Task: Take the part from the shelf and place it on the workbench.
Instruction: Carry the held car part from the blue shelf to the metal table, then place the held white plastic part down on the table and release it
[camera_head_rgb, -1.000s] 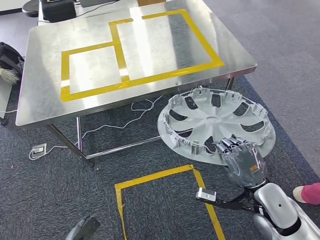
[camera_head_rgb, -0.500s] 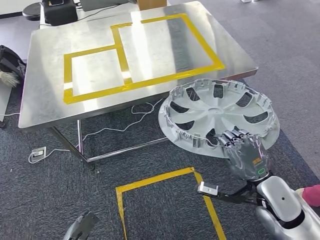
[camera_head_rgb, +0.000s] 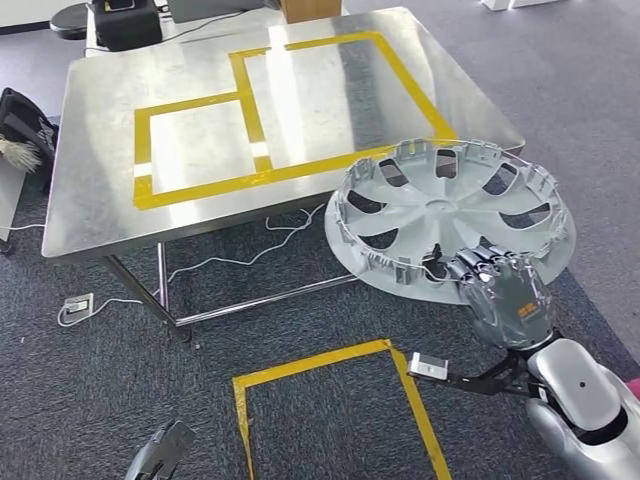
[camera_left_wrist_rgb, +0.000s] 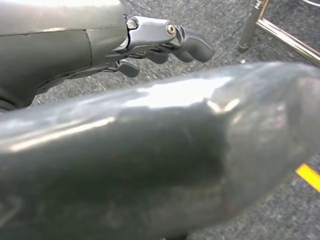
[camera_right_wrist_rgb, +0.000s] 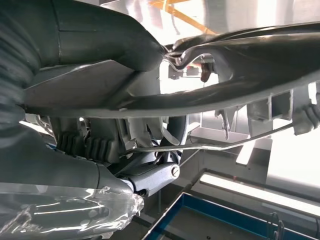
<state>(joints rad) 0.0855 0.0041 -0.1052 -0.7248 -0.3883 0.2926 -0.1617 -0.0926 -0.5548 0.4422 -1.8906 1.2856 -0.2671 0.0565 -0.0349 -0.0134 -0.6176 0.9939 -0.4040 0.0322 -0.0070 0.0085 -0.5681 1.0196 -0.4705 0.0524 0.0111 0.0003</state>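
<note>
Right hand: grips the near rim of the hubcap, held flat.
Hubcap: far edge overlaps the workbench corner; bench lies ahead-left.
Left hand: low, fingers loose, holding nothing.

Silver right arm — grey hand, dark fingers.

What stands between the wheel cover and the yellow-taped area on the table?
Nothing visible. The right hand holds the wheel cover at the table's near corner, and the taped area is bare.
</note>
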